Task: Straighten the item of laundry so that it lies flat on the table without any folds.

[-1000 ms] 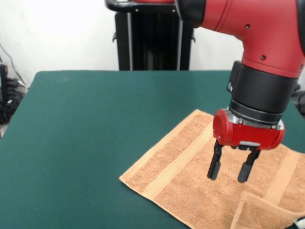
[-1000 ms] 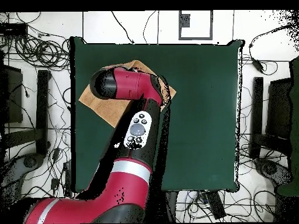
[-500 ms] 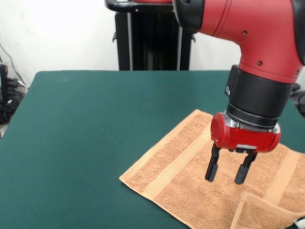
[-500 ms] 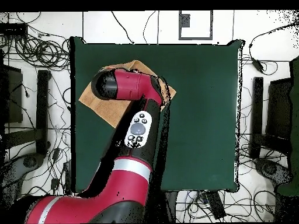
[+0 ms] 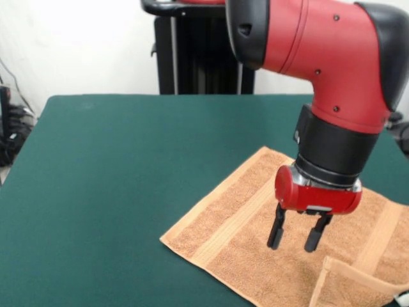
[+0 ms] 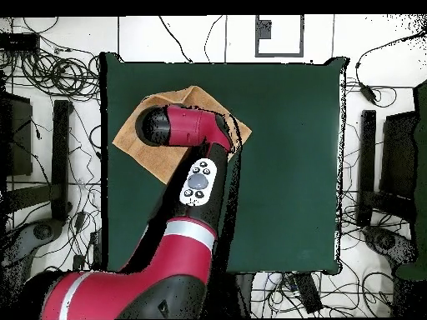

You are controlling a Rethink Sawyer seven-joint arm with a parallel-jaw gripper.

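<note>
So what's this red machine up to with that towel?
The robot arm is working on smoothing out an orange-tan towel on the green table. Its gripper hangs open just above the middle of the towel, holding nothing. Most of the towel lies flat, but one corner at the front view's lower right is folded over onto the rest, so the job is not yet done.

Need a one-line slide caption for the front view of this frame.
Sawyer's open claw hovers over an orange-tan towel on the green table; one towel corner is folded over.
</note>
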